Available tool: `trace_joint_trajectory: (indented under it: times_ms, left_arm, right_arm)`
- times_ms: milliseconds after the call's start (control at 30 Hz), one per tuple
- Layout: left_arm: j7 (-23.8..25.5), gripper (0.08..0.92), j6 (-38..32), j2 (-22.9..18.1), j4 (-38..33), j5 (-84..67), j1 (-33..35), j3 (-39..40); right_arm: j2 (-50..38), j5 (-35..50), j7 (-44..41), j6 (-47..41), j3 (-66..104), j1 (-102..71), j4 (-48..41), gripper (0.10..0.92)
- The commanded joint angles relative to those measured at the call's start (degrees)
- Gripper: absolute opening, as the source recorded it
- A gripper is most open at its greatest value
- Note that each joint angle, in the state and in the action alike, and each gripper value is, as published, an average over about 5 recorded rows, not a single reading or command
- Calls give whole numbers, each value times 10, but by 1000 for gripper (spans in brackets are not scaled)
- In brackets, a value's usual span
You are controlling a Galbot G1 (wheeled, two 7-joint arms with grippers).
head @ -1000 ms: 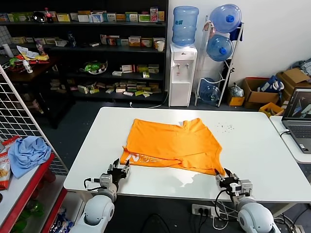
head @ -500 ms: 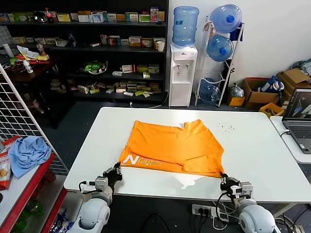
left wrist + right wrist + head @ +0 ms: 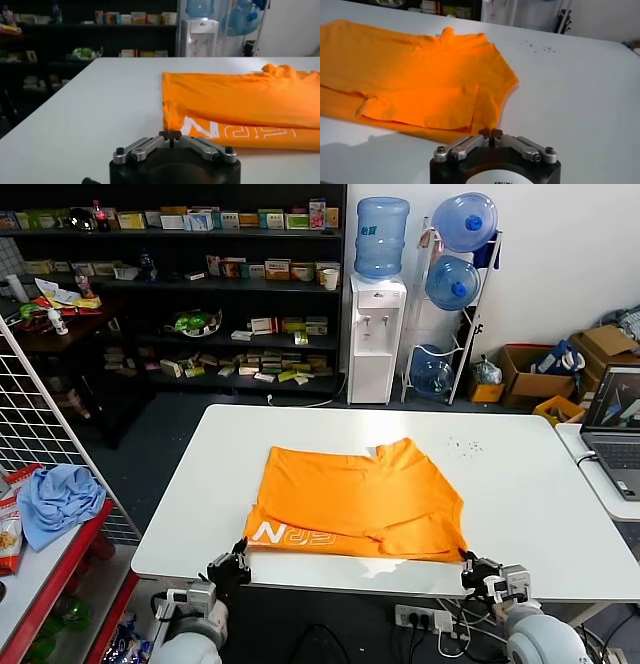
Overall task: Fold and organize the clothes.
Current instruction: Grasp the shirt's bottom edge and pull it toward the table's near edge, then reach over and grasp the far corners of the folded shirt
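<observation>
Both pincers pinch the orange T-shirt's (image 3: 358,499) near corners, left pincer (image 3: 173,136), right pincer (image 3: 490,133); draw evenly so the hem lies straight on the counter (image 3: 520,484)

White block lettering runs along the folded near edge of the orange T-shirt (image 3: 360,504), just ahead of the left gripper (image 3: 238,550). Only a big "N" reads cleanly (the letters after it are cut off by the fold). Shelf boxes: too small to read.

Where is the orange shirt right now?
In the head view, the bright orange cotton T-shirt lies folded mid-table on the white table, its near edge between both grippers.
</observation>
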Motion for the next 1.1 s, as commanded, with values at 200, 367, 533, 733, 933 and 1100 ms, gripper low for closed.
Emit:
trace_joint_trajectory:
  times_ms: [200,367,533,733,933,1100]
  left_arm:
    - [12,149,6,15,-64,14,86,-6]
    - [19,293,7,33,-72,-7,64,-11]
    - [26,441,-2,51,-71,-26,21,-15]
    - [35,614,-17,73,-30,-44,-78,-2]
    - [36,777,-25,91,72,-78,-195,39]
    - [34,820,-15,75,171,-80,-305,79]
  right_arm:
    - [-25,12,2,-40,19,-29,51,246]
    - [-31,8,4,-68,35,-46,83,384]
    - [-42,16,21,-72,54,-46,109,514]
    - [-61,51,-2,43,57,24,51,688]
    - [-47,67,-64,81,12,171,-75,812]
    - [-19,58,-119,15,-44,295,-170,822]
